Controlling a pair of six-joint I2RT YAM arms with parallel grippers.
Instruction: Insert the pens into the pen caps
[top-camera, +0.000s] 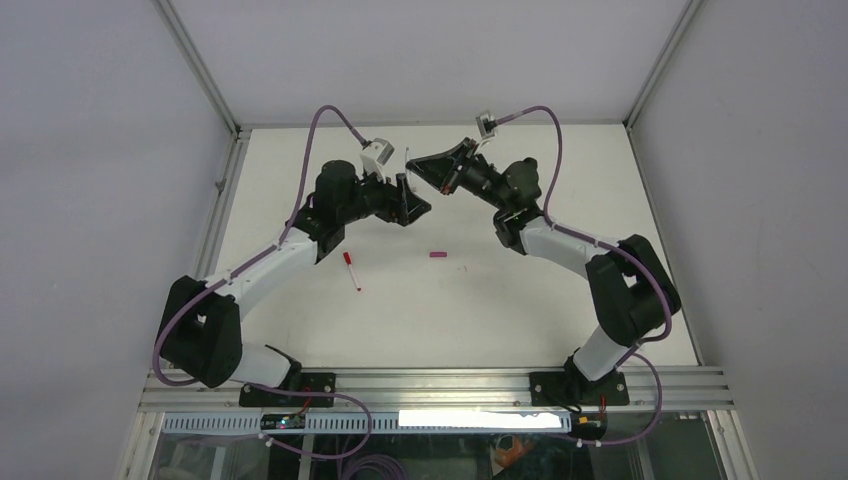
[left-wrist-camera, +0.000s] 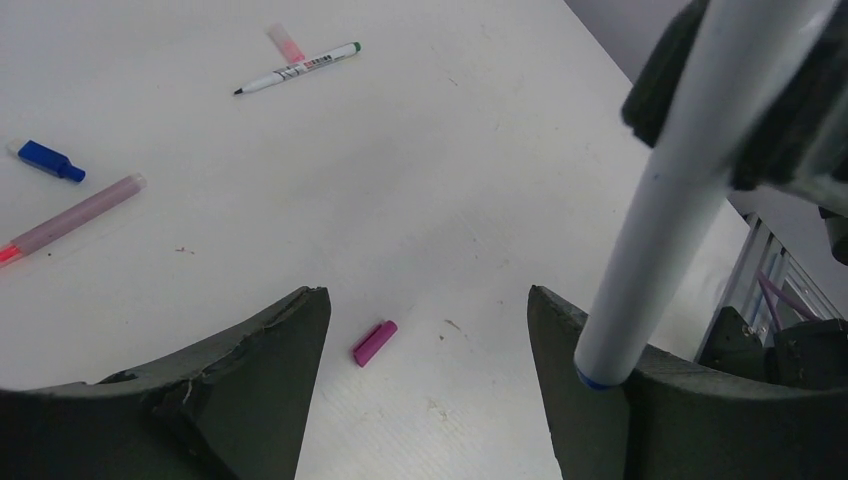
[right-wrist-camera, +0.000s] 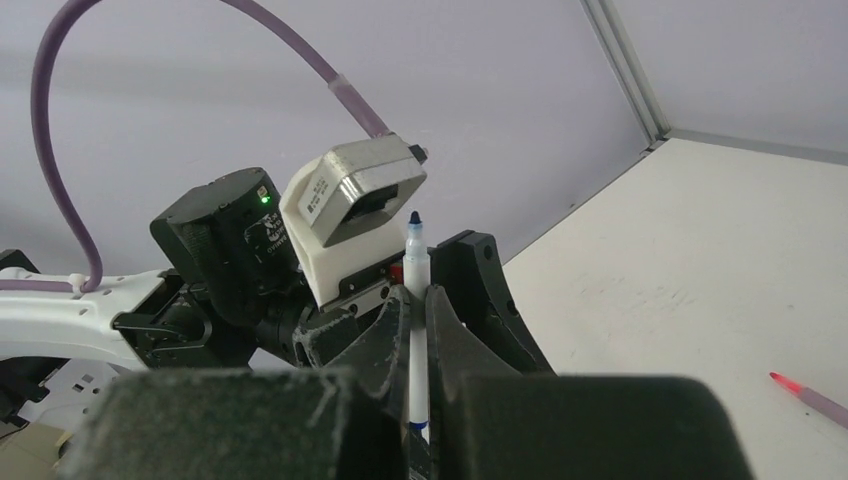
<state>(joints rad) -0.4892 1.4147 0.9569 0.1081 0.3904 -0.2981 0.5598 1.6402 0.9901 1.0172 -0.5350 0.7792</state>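
Printing on the green-ended pen (left-wrist-camera: 298, 68) — nothing legible

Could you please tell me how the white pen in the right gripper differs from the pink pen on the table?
The white pen is clamped in the right gripper, above the table; the pink pen lies loose on it. The white pen has a blue tip; the pink pen a red one. Both are uncapped.
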